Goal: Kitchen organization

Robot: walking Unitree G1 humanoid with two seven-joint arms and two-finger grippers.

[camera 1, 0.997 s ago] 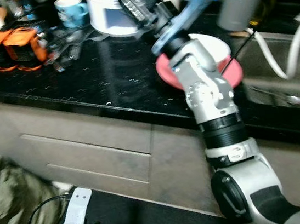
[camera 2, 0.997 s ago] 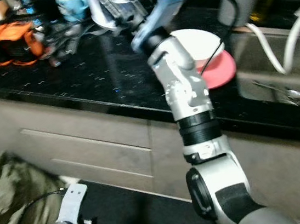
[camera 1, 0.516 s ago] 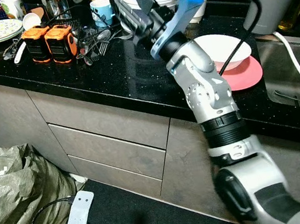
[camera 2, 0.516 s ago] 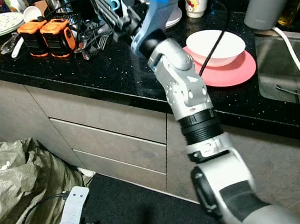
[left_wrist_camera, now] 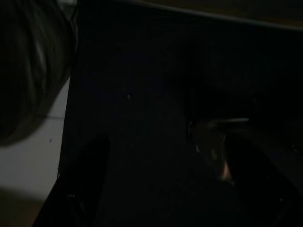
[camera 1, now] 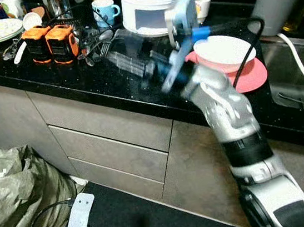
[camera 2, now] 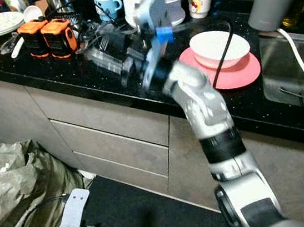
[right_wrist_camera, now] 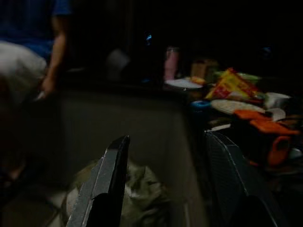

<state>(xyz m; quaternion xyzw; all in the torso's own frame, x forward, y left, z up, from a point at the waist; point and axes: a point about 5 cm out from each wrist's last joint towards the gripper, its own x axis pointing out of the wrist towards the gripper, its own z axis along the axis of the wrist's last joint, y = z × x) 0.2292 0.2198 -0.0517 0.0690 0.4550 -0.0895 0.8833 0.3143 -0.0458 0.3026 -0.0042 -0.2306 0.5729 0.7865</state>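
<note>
The countertop [camera 1: 80, 81] is crowded; the right gripper [right_wrist_camera: 168, 184] sweeps blurred over it, fingers apart and empty, beside the utensils [camera 1: 95, 42]. It looks mid-reach; next it needs steadying over one utensil. The left gripper [left_wrist_camera: 161, 184], apparently apart, hangs idle.

**Right arm stretched over the black counter**

The right gripper [camera 1: 126, 63] is seen blurred above the black countertop [camera 1: 80, 81], near a pile of cutlery [camera 1: 95, 42]. A white bowl [camera 1: 224, 52] is set on a pink plate [camera 1: 253, 75]. Two orange packs [camera 1: 50, 43] are placed beside a blue mug [camera 1: 104, 10]. A grey-green bag [camera 1: 21, 203] lies on the floor.
</note>
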